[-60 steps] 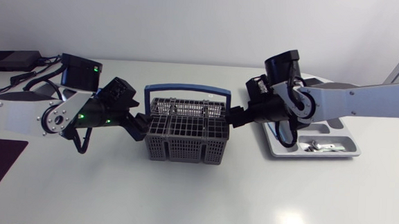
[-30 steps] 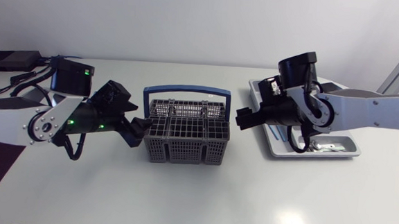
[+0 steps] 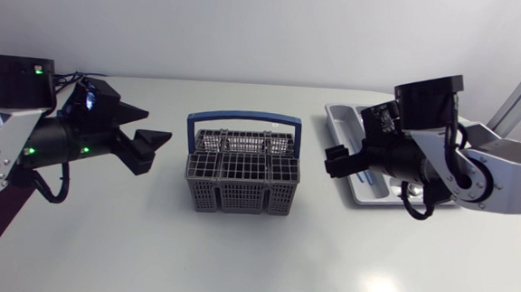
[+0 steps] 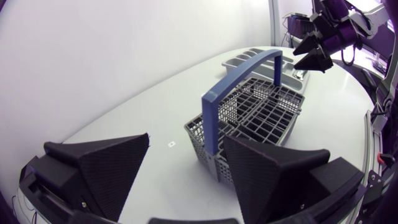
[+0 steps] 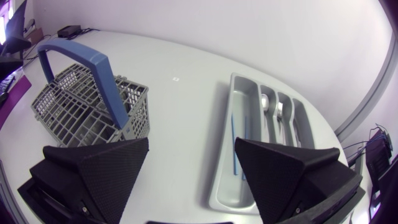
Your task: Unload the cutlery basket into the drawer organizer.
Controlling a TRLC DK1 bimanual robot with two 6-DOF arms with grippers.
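Cutlery basket (image 3: 243, 168), grey and blue-handled, stands mid-table between our grippers, touching neither. Left gripper (image 3: 159, 125) and right gripper (image 5: 192, 142) both have fingers spread wide. Drawer organizer (image 5: 222, 168) lies ahead of the right gripper, with silver cutlery (image 5: 273, 112) in its compartments. From above, our right arm (image 3: 476, 173) hides most of it. Basket contents are hard to make out.

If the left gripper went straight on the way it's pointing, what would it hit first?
Probably the near end of the grey mesh cutlery basket with a blue handle; height is unclear.
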